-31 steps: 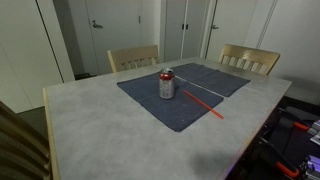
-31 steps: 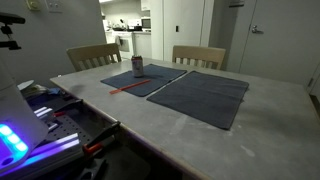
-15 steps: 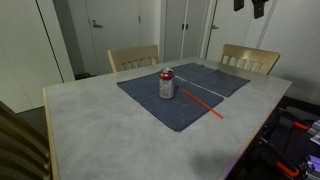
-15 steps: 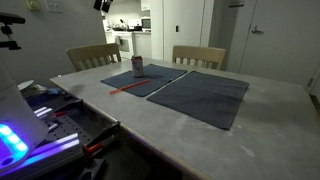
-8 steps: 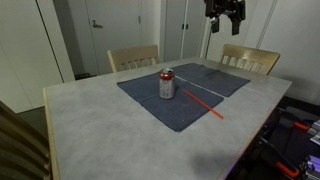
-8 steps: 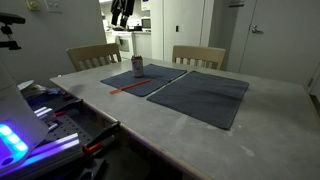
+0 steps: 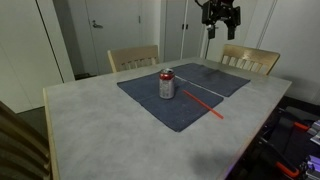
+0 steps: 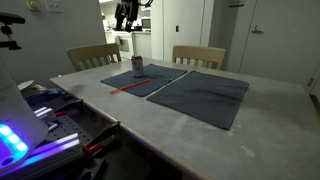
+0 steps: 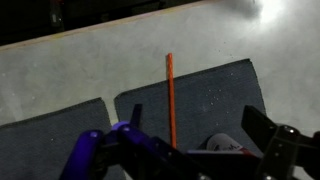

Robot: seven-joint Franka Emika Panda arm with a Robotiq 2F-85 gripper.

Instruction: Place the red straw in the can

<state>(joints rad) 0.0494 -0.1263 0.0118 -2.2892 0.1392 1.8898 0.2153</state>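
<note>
1. Table: pale top that carries everything. Its edges are cut off in both exterior views.
2. Dark placemat: lies under the can, and we judge it a work surface. A second mat adjoins it beyond the can.
3. Gripper: hangs high above and beyond the can, jaws apart and empty. We judge it poised to descend. The arm is cut off by the frame.
4. Can: stands upright on the placemat, top up to receive. In the wrist view we can hardly make it out behind the gripper.
5. Red straw: lies flat just beside the can, not yet grasped. Its can-side end is hidden in the wrist view.
</note>
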